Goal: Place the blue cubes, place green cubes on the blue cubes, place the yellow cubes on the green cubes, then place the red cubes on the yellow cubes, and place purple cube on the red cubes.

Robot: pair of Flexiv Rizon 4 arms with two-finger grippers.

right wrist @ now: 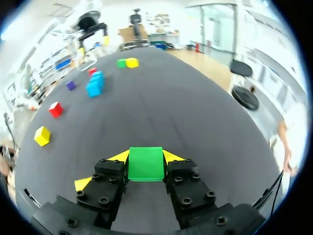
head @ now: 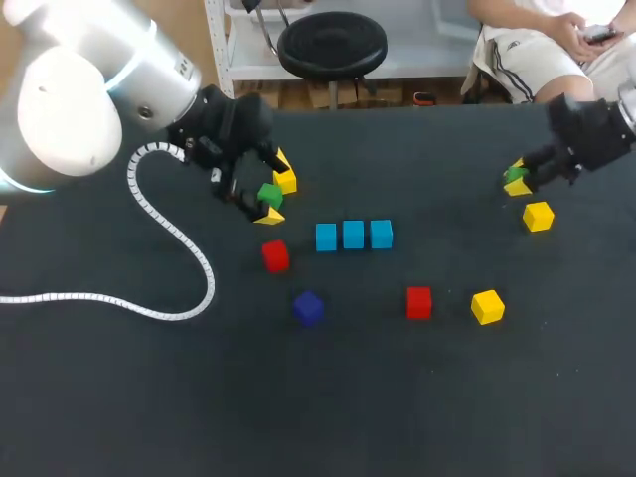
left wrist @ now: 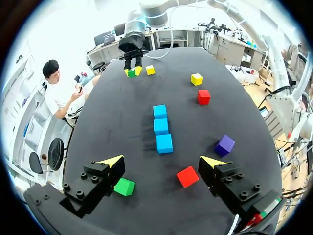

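Three blue cubes (head: pixel 354 235) lie in a row at mid-table. My left gripper (head: pixel 276 197) hangs open to their left, a green cube (left wrist: pixel 124 186) on the table just inside one finger and a red cube (left wrist: pixel 188 176) near the other. At the far right my right gripper (right wrist: pixel 146 156) is shut on a second green cube (right wrist: pixel 145 164), both fingers pressing its sides, low over the table. Yellow cubes (head: pixel 538 216) (head: pixel 488 306), another red cube (head: pixel 419 302) and a purple cube (head: pixel 308 307) lie loose.
A white ribbed cable (head: pixel 169 288) from my left arm trails across the table's left side. The black table (head: pixel 397 397) is bare along its whole front part.
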